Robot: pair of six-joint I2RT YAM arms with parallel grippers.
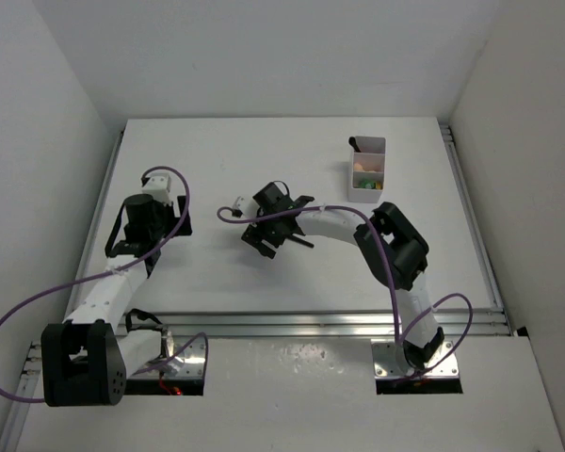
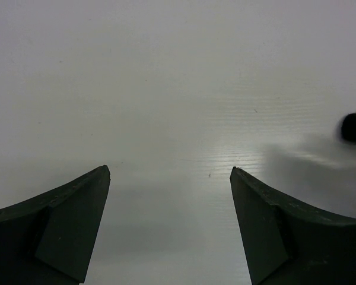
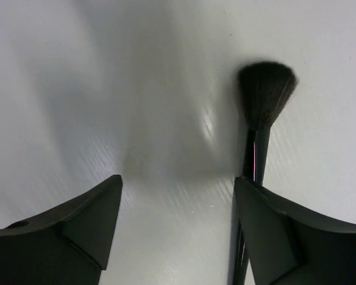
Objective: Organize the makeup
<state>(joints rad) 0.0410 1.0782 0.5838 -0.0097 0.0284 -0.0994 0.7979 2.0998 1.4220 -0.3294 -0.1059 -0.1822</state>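
Note:
A black-handled brush lies flat on the table; in the right wrist view its dark bristle head point(image 3: 266, 89) points away and its handle runs back along the inner side of my right-hand finger point(image 3: 296, 237). My right gripper point(image 3: 178, 184) is open just above the table, with bare table between the fingers. In the top view this gripper point(image 1: 275, 226) is mid-table, the brush handle point(image 1: 301, 242) sticking out beside it. Other makeup, peach and green pieces point(image 1: 367, 175), sits in the white box point(image 1: 380, 188). My left gripper point(image 2: 169, 172) is open and empty; in the top view it point(image 1: 149, 235) is at the left.
The white three-compartment box stands at the back right, with a dark item point(image 1: 356, 144) in its far compartment. A dark blurred object point(image 2: 354, 126) shows at the right edge of the left wrist view. White walls enclose the table on three sides.

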